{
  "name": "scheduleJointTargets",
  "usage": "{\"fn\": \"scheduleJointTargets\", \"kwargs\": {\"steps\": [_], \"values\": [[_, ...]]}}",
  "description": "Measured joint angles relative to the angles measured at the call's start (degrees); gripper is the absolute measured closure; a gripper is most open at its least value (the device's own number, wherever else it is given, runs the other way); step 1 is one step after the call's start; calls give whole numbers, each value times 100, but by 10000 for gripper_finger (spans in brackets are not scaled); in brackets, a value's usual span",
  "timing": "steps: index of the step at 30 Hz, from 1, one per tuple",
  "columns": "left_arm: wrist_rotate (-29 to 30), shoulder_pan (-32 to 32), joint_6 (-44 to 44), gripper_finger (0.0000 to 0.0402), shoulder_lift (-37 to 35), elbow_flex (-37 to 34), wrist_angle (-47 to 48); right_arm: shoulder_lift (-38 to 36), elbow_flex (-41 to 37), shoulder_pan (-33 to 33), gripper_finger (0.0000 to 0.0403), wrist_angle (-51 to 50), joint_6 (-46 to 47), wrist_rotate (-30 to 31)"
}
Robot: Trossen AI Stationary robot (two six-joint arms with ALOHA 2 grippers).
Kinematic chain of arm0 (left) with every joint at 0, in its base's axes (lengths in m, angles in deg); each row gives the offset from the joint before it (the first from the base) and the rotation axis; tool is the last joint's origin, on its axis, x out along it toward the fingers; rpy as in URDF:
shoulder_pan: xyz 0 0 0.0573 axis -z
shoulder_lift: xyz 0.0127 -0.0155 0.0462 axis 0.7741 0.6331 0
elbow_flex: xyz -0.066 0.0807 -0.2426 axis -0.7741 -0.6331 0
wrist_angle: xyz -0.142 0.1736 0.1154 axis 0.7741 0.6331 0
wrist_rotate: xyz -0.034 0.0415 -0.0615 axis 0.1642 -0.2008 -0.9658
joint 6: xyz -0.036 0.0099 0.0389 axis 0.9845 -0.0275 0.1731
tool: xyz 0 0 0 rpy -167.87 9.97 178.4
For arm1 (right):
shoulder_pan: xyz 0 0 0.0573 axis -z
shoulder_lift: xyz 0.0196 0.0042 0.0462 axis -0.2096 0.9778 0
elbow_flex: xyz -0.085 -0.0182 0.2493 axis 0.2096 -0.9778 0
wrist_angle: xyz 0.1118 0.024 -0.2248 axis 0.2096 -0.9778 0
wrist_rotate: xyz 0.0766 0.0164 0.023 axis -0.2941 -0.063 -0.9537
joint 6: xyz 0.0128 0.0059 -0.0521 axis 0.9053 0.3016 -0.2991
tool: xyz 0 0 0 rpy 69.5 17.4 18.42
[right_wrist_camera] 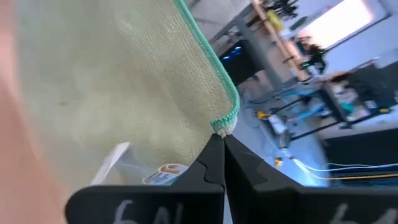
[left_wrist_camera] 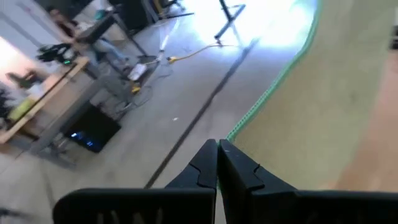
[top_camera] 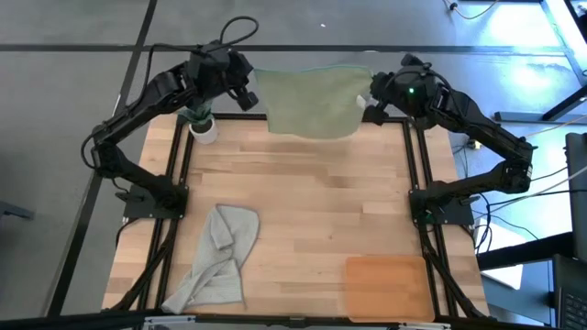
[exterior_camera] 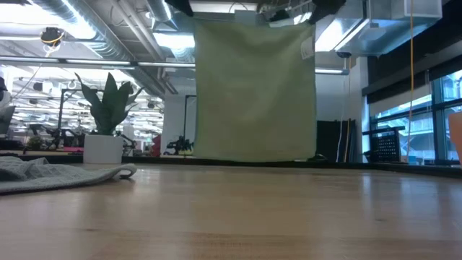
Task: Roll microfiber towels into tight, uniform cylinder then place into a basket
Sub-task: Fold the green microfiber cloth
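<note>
Holding the green towel stretched in the air over the bench's far edge, left claw and right claw each clamped on a top corner; next it probably needs laying flat for rolling

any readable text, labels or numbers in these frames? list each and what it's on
"6A" or similar: pale handwritten marks on the right gripper body, cut off at the frame edge, so not certain.
White tag on the green towel: print too blurred to read.
Nothing else legible.
</note>
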Motion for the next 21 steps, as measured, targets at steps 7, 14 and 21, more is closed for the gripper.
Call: {"fn": "scheduleJointTargets", "kwargs": {"steps": [7,14,21], "values": [[-260,209,292,402,35,-2,1223,0,0,-68,402,-993,714,-600],[-658,599,609,402,31,-2,1800,0,0,-458,402,-1791,1267,-714],[-860,1047,1205,401,31,-2,2270,-12,-79,-806,403,-2140,1675,-779]]}}
